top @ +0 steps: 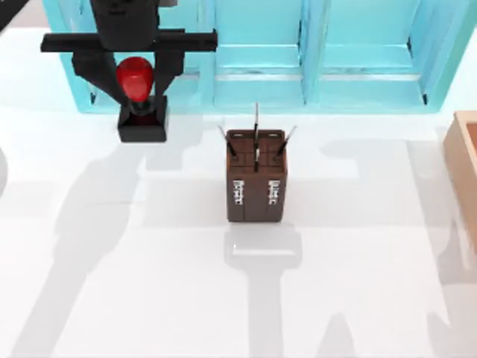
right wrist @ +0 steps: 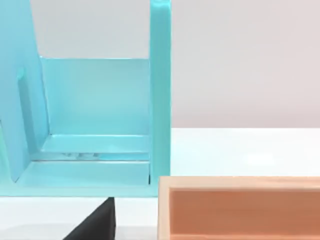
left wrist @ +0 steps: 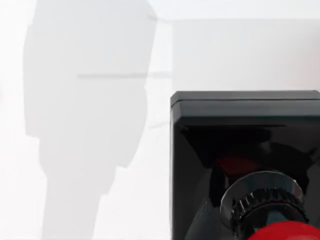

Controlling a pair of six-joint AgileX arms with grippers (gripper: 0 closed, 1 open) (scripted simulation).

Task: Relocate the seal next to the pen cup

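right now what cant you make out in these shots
- The seal: in the top view the left gripper straddles its red knob, so whether the fingers touch it is hidden; in the left wrist view the frame edge crops the knob.
- The pen cup: its white label marks are too small to read.
- The tan box: cut off by the top view's right edge.

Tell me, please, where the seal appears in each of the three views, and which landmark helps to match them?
Top view: the seal stands at the upper left, before the turquoise shelf, its red knob between the left gripper's fingers, left of the pen cup.
Left wrist view: the seal sits at the lower right, on the white table.
Right wrist view: not in it.
Shared landmark: the white table.
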